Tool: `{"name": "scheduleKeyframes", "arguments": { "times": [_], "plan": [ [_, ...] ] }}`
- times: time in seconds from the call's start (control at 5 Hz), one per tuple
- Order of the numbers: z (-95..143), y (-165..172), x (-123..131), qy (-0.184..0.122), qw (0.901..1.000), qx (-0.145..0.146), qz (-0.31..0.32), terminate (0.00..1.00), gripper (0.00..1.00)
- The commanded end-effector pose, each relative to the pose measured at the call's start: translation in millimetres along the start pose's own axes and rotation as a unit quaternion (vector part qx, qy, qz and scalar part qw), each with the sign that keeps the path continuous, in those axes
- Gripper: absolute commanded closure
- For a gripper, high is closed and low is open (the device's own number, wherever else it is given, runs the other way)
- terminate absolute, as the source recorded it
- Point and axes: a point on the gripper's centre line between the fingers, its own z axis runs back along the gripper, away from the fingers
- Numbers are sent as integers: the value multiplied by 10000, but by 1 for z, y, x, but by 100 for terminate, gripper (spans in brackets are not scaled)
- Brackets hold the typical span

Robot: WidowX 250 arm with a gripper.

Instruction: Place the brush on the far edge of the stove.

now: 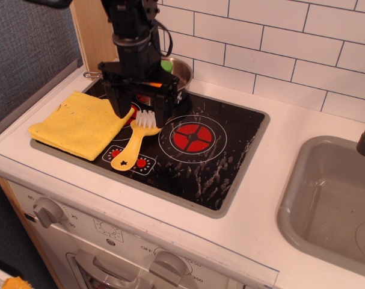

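Observation:
The yellow brush (134, 143) lies flat on the black stove (200, 162), white bristles toward the back and star-cut handle toward the front, between the left and right burners. My black gripper (139, 111) hangs just above the bristle end, its two fingers (119, 105) spread wide and empty, one on each side of the brush head. It does not hold the brush.
A yellow cloth (81, 123) covers the stove's left part. A metal pot (177, 72) with orange and green items stands at the back left, partly behind the arm. The grey sink (332, 201) is at the right. White tiled wall runs behind.

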Motion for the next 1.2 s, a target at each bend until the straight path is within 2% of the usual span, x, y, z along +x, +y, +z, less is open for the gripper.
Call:
{"name": "scheduleKeyframes", "arguments": {
  "times": [0.0,0.2,0.4,0.6,0.8,1.0],
  "plan": [
    [-33,13,6,215,9973,642,-269,0,0],
    [-40,12,7,302,9971,647,-246,0,0],
    [-41,11,6,245,9978,587,-202,0,100],
    [-32,8,6,76,9982,557,-193,0,100],
    [-3,3,5,-171,9984,531,-84,0,100],
    [20,-21,22,-206,9995,257,29,0,100]
  ]
}}
